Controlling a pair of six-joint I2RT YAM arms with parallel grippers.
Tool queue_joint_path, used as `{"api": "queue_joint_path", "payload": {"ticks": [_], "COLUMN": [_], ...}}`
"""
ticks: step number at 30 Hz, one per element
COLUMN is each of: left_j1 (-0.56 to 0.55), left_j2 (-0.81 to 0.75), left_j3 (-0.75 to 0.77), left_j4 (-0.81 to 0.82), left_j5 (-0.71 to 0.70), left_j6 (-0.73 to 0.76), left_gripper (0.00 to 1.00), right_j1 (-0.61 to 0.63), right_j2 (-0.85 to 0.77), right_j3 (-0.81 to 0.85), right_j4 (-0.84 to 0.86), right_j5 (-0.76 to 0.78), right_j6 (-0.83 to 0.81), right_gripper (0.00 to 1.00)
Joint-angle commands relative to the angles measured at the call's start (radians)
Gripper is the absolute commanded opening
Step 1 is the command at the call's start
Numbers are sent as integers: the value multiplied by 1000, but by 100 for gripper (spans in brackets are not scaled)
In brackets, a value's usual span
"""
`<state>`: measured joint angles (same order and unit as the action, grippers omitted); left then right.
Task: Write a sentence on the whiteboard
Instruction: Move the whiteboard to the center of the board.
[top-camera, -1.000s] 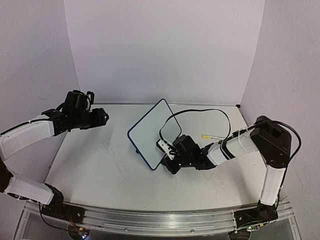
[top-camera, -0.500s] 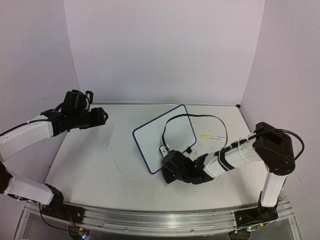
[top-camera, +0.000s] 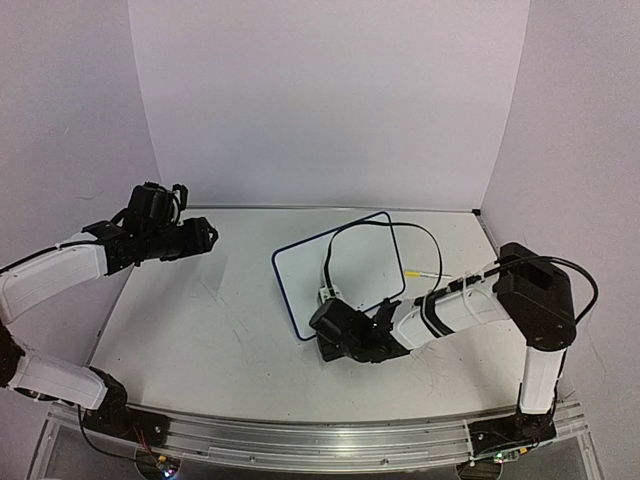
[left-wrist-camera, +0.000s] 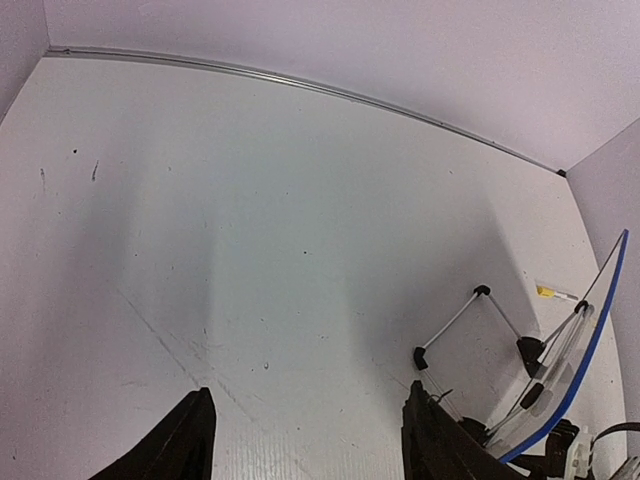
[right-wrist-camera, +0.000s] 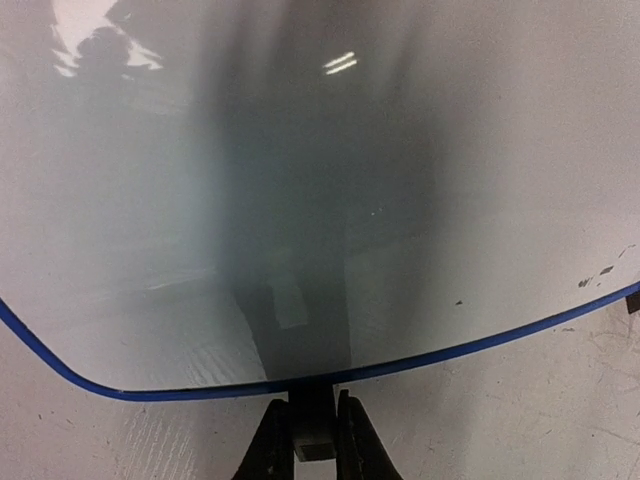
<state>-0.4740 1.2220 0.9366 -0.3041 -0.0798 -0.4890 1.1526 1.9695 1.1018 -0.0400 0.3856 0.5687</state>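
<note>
Right pincer (right-wrist-camera: 312, 408) nearly closed, nipping the whiteboard (right-wrist-camera: 300, 200) at its edge; left pincer (left-wrist-camera: 310, 400) wide open, empty.

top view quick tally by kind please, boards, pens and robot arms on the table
whiteboard: 1
marker pen: 1
robot arms: 2 (left arm, right arm)
total: 4
</note>
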Motion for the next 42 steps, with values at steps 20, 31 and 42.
{"api": "queue_joint_path", "payload": {"ticks": [20,31,42], "left_j1": [4,5,3], "left_j2": [-39,-38,-38], "left_j3": [-28,-32,-49], "left_j4": [49,85,91], "left_j5": [1,14,139], "left_j6": [23,41,49], "left_gripper": [71,82,89], "right_j1": [55,-244,-781], "right_j2": [-356,-806,-586], "right_j3": [-126,-297,-189], "right_j4": [-86,-123,-128], "right_j5": [19,121,-525], "right_j6": [-57,-179,-277], "right_gripper": [63,79,91]}}
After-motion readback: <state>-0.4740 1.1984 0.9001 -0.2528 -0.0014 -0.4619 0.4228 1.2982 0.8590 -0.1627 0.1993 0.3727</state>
